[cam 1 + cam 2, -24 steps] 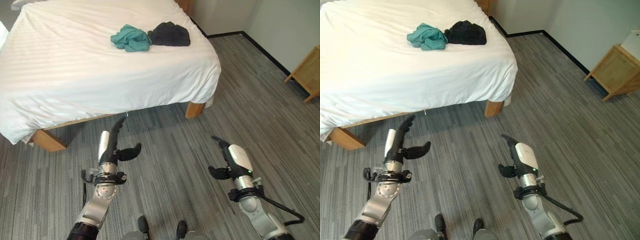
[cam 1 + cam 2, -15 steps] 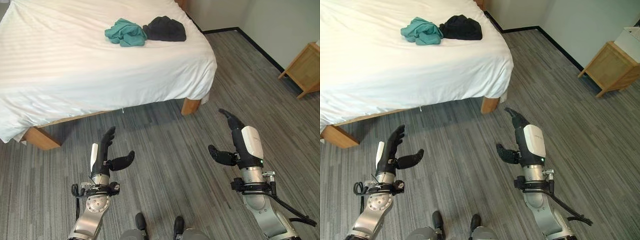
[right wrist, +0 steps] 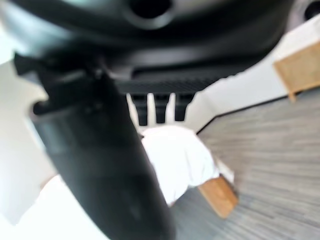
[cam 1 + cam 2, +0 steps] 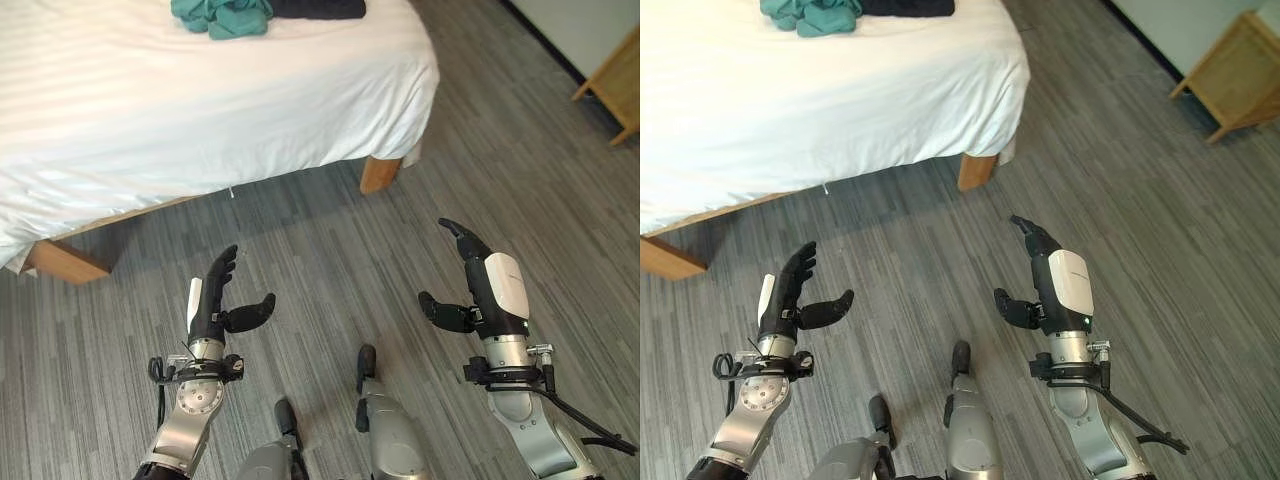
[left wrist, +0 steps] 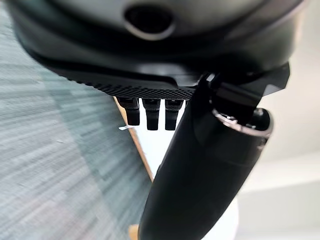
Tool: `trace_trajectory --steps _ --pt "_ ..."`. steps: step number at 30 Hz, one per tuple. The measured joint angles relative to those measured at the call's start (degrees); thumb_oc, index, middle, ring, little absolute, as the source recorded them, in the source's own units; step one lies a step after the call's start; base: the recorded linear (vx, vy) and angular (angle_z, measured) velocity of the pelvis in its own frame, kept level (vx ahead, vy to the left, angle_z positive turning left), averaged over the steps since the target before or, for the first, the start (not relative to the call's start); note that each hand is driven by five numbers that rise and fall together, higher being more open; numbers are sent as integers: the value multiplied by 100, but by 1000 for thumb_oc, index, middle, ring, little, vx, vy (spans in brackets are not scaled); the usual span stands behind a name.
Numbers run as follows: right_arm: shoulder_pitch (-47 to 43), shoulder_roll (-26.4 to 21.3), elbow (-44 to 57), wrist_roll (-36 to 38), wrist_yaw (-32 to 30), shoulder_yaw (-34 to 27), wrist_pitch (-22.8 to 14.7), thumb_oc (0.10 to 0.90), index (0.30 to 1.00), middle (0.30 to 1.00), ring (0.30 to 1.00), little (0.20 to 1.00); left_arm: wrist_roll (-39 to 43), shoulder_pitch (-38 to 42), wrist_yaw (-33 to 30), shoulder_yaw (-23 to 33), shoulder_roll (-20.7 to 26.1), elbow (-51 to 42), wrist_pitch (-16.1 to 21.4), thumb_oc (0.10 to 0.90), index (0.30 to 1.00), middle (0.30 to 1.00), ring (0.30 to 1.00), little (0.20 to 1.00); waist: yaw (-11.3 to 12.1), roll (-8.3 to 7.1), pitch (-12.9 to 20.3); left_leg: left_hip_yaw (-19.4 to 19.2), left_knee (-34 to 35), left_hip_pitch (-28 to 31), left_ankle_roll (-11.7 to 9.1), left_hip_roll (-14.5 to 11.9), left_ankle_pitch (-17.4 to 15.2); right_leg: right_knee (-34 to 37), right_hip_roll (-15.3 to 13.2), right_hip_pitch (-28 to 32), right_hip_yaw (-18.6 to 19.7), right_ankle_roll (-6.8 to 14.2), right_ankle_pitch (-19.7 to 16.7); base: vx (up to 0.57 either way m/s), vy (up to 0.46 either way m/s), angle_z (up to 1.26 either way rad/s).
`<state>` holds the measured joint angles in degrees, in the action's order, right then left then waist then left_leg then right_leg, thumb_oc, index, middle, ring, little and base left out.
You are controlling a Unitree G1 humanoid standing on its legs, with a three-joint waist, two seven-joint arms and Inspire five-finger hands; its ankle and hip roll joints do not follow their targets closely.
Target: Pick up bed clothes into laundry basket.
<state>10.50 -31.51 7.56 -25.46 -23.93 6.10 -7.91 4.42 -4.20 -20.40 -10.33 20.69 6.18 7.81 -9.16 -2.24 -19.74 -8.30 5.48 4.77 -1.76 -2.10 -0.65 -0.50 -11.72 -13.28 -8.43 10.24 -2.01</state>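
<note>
Both hands are raised over the grey plank floor (image 4: 330, 240), short of the bed (image 4: 150, 100). The left hand (image 4: 213, 300) and the right hand (image 4: 478, 290) have fingers straight and thumbs spread, and hold nothing. The clothes lie far ahead on the white sheet, well apart from either hand: a teal garment (image 4: 220, 14) with a black garment (image 4: 318, 7) touching its right side, both at the far edge of the head views. The pair runs left to right across the mattress, near the bed's right corner. The teal piece sits roughly ahead of the left hand, the black one between the two hands, so neither arm looks clearly nearer. A wooden cabinet (image 4: 1240, 70) stands far right.
</note>
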Motion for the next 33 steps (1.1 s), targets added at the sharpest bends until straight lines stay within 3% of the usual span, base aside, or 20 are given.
trace_trajectory --steps 1,3,4,5,6,7,8,10,12,14,15,18,22,24,26,27,28,29,31,33 --pt "34 2 -183 0 29 6 9 800 900 900 900 900 5 -160 -12 31 -12 -18 5 800 900 900 900 900 -26 111 30 97 -36 174 -185 -302 -149 -194 288 84 50 -103 -244 499 -280 59" --pt "22 -79 -326 4 111 -30 27 800 900 900 900 900 4 -468 62 25 5 -131 9 800 900 900 900 900 -11 301 73 8 -533 246 -429 -716 -105 -319 723 298 75 -329 -175 253 -249 -6" --pt "25 -167 -427 5 130 -81 15 800 900 900 900 900 27 -565 121 -5 -10 -125 16 800 900 900 900 900 58 207 94 0 -1387 33 -513 -854 -219 -247 742 458 15 -546 -216 160 -264 -44" --pt "1 -291 -441 6 131 -116 4 800 900 900 900 900 72 -640 127 -22 -40 -132 52 800 900 900 900 900 124 218 167 75 -1967 -171 -628 -872 -177 -276 782 533 -83 -883 -138 274 -381 -42" --pt "-21 -384 -428 7 135 -212 -8 800 900 900 900 900 175 -637 163 -61 -57 -138 57 800 900 900 900 900 99 258 197 207 -2773 -506 -735 -976 -211 -302 824 574 -144 -1004 -84 458 -421 -33" --pt "-135 -538 -437 61 130 -268 -5 800 900 900 900 900 254 -634 247 -65 -65 -219 63 800 900 900 900 900 69 316 208 540 -3624 -870 -978 -1057 140 -377 949 659 -151 -1229 11 347 -299 -25" --pt "-176 -582 -438 119 132 -295 -4 800 900 900 900 900 255 -571 246 -70 -69 -259 64 800 900 900 900 900 108 263 179 572 -4243 -1222 -999 -1100 476 -352 972 756 -55 -1301 67 403 -201 -34" --pt "-300 -555 -449 225 133 -308 23 800 900 900 900 900 251 -392 245 -99 -89 -251 72 800 900 900 900 900 313 44 61 196 -5002 -1589 -929 -1170 324 -257 945 1058 154 -1300 18 474 -14 -48" --pt "-317 -432 -452 229 109 -329 36 800 900 900 900 900 234 -322 254 -116 -192 -258 102 800 900 900 900 900 339 -113 69 -359 -4468 -1779 -714 -1012 37 195 948 1663 268 -1236 208 610 95 -31" --pt "-338 -384 -449 225 131 -271 80 800 900 900 900 900 229 -356 254 -132 -261 -305 195 800 900 900 900 900 486 -27 131 -921 -2820 -1858 -495 -892 -53 522 1094 2045 262 -1227 176 486 132 -44" --pt "-309 -361 -454 229 116 -258 81 800 900 900 900 900 225 -384 262 -130 -273 -296 195 800 900 900 900 900 505 7 168 -1102 -2211 -1886 -484 -841 -50 576 1127 2150 264 -1009 336 599 149 -28" --pt "-238 -401 -730 227 126 -75 145 800 900 900 900 900 225 -408 263 -149 -305 -171 171 800 900 900 900 900 616 186 294 -1437 -221 -1931 -183 -636 445 574 1347 2634 234 -915 715 566 137 -26" --pt "41 -415 -682 180 128 -128 193 800 900 900 900 900 225 -508 260 -157 -413 -168 65 800 900 900 900 900 682 258 430 -1746 -464 -2145 248 -597 631 571 1245 3331 324 -558 1200 569 149 -26" --pt "269 -326 -675 120 129 -86 231 800 900 900 900 900 224 -584 251 -139 -376 -177 46 800 900 900 900 900 652 70 665 -1712 -479 -2014 838 -404 1556 334 943 3434 457 -447 1241 462 164 -10" --pt "259 -292 -671 20 134 19 282 800 900 900 900 900 223 -493 223 -120 -269 -182 26 800 900 900 900 900 688 -167 663 -1802 -484 -1768 804 -188 1278 -425 732 3208 477 -354 1185 273 137 -9" --pt "287 -256 -621 -164 134 37 291 800 900 900 900 900 218 -398 220 -151 -175 -181 -73 800 900 900 900 900 695 -175 660 -1737 -161 -1359 818 -142 1380 -1727 589 2747 408 -99 1163 157 94 -11" --pt "291 -247 -514 -258 116 32 291 800 900 900 900 900 214 -360 192 -143 -112 -198 -68 800 900 900 900 900 707 -187 672 -1704 -76 -1167 925 -110 1185 -2221 520 2504 471 -17 1229 404 133 5" --pt "257 -253 -271 -398 60 5 297 800 900 900 900 900 205 -224 98 -139 5 -213 -76 800 900 900 900 900 665 -198 660 -1567 -40 -958 790 -74 1145 -3114 381 2076 587 118 1186 209 44 15" --pt "163 -265 146 -657 -207 -92 304 800 900 900 900 900 163 21 -48 -55 21 -278 -67 800 900 900 900 900 552 -136 618 -1268 -40 -697 825 -58 870 -3690 185 1451 484 88 1396 357 -1 49" --pt "-115 -297 407 -904 -444 -192 312 800 900 900 900 900 185 190 -174 41 -27 -423 -57 800 900 900 900 900 467 -10 529 -1093 -44 -435 720 -177 757 -3378 77 962 352 -38 1545 386 -51 59"
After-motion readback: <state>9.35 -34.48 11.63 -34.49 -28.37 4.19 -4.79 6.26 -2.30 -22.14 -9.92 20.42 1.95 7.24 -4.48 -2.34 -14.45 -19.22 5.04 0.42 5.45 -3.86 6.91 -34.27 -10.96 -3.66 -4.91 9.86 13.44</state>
